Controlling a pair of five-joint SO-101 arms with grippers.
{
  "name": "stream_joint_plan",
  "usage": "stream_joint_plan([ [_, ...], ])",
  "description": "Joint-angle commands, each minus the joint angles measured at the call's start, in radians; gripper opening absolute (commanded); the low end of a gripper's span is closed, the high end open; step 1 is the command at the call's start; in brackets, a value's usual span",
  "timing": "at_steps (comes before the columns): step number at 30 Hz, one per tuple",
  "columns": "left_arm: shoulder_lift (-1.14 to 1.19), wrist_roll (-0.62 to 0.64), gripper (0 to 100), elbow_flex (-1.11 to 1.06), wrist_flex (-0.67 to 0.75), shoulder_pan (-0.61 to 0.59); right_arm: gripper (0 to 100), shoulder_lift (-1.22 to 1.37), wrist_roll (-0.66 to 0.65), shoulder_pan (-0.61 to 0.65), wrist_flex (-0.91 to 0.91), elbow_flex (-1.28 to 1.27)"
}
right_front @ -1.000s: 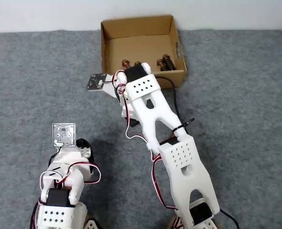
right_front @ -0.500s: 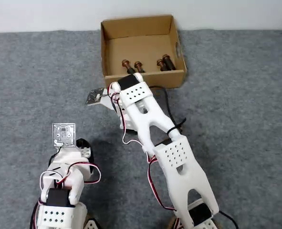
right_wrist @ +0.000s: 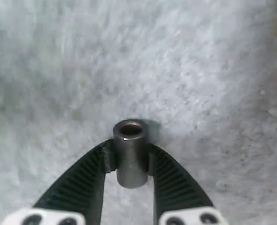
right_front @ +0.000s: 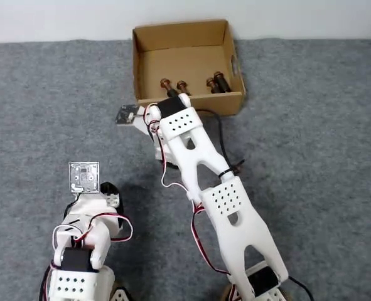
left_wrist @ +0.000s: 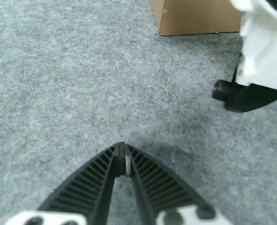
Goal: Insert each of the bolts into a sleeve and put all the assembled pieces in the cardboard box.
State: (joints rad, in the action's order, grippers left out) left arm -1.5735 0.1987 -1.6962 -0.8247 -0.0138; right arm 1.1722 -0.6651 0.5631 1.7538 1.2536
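My right gripper [right_wrist: 128,157] is shut on a dark metal sleeve [right_wrist: 130,152], whose hollow end faces the camera, low over the grey carpet. The right arm [right_front: 182,125] stretches to just in front of the cardboard box [right_front: 185,101] and covers its own gripper from above. Inside the box, several bolt-and-sleeve pieces [right_front: 172,86] [right_front: 215,81] lie along the near wall. My left gripper [left_wrist: 121,151] is shut on nothing, hanging over bare carpet at the near left by the left arm [right_front: 88,235]. Off to its side appear the sleeve's end [left_wrist: 221,90] and the box corner [left_wrist: 199,18].
Grey carpet [right_front: 311,138] covers the whole table. The box stands at the far middle against a white wall. Open carpet lies to the left and right of the box and between the two arms.
The right arm has come down and slightly back from the box's front wall toward its base, uncovering more of the left bolts in the box. The left arm has stayed still.
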Motion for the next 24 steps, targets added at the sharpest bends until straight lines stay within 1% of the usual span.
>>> stream_joint_plan([
  [1,-0.008,-0.049,1,0.005,0.021,-0.003,0.8,-0.058,0.164,0.005,0.044,0.08],
  [8,-0.008,-0.054,1,0.005,0.021,-0.003,0.8,-0.275,0.448,-0.007,0.045,-0.023],
  [11,-0.008,-0.054,1,0.005,0.021,0.002,0.8,-0.433,0.563,-0.028,0.045,-0.161],
  [15,-0.008,-0.054,1,0.005,0.023,0.005,0.8,-0.714,0.723,-0.073,0.045,-0.445],
  [20,-0.008,-0.052,1,0.005,0.023,0.023,0.8,-1.092,0.81,-0.136,0.041,-0.812],
  [24,-0.008,-0.052,1,0.005,0.018,0.063,0.8,-1.346,0.827,-0.203,0.035,-1.049],
])
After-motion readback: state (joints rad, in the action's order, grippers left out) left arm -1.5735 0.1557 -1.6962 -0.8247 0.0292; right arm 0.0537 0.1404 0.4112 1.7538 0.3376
